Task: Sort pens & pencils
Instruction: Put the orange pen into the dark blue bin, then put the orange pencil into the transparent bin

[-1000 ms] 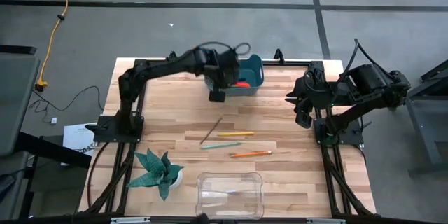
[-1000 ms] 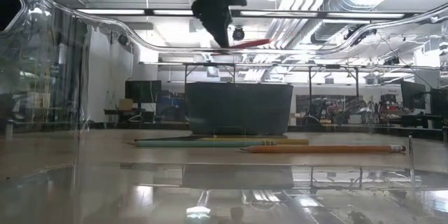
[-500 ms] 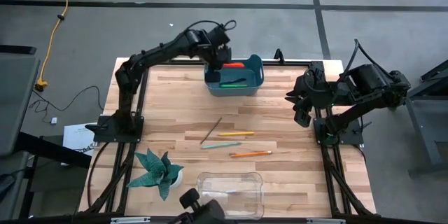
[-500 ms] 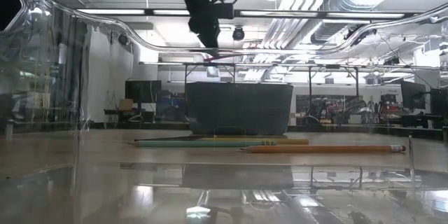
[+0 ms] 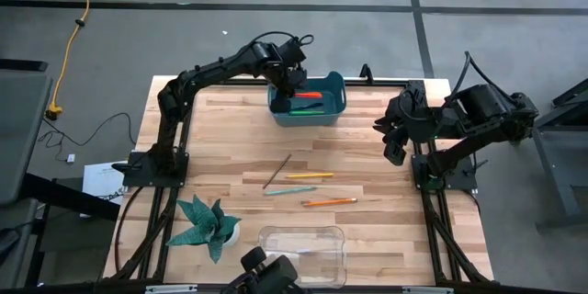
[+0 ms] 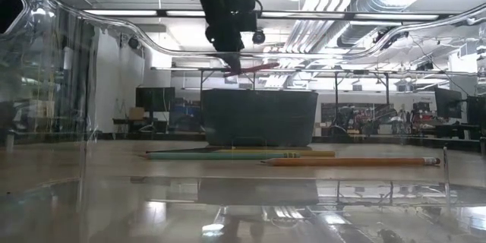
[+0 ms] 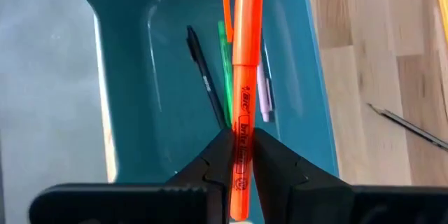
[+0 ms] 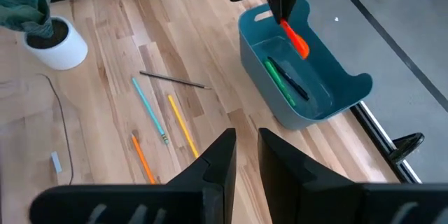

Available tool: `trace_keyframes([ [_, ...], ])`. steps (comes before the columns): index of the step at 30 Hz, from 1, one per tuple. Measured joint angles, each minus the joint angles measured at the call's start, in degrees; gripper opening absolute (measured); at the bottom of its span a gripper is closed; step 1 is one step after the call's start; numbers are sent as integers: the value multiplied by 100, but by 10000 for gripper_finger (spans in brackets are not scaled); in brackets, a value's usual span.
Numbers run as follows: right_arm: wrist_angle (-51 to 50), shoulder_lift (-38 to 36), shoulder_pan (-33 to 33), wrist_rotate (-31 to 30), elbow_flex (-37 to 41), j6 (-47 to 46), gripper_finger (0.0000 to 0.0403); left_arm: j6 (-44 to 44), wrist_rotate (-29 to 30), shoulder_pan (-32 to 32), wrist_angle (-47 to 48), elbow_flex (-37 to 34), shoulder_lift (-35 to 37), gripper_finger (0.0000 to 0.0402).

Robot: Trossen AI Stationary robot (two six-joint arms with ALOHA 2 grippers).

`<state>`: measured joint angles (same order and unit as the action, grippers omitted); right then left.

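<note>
We see the left end effector [image 7: 241,155] pinched tight on the red pen [image 7: 246,77], holding it over the blue bin [image 5: 333,110] at the far edge of the desk [image 5: 220,138]. The left wrist view gives what the others cannot: inside the bin lie the green pen [image 7: 225,70], a black pen [image 7: 203,73] and a small pale lilac one [image 7: 264,98]. From above we make out only the red pen and a green and a black streak in the bin. The low view shows the red pen [image 6: 257,67] hanging clear above the bin's rim [image 6: 258,91], tilted slightly.

On the open desk between the bin and a clear plastic tub [image 5: 301,250] lie the pencils: a dark one [image 5: 277,171], a yellow one [image 5: 310,175], a teal one [image 5: 290,190] and an orange one [image 5: 329,202], near each other but apart.

The right end effector [image 5: 393,138] waits at the desk's right edge, well apart from everything, fingers only slightly apart and holding nothing. A potted plant [image 5: 208,225] stands at the near left.
</note>
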<state>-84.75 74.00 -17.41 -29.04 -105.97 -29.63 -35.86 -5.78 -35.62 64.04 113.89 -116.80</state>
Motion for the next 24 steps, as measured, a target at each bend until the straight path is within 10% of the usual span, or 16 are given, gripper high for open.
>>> trace_keyframes([
  [24, 951, 397, 526, 555, -2, 1071, 51, 61, -674, 514, 686, 6, 1066, 104],
])
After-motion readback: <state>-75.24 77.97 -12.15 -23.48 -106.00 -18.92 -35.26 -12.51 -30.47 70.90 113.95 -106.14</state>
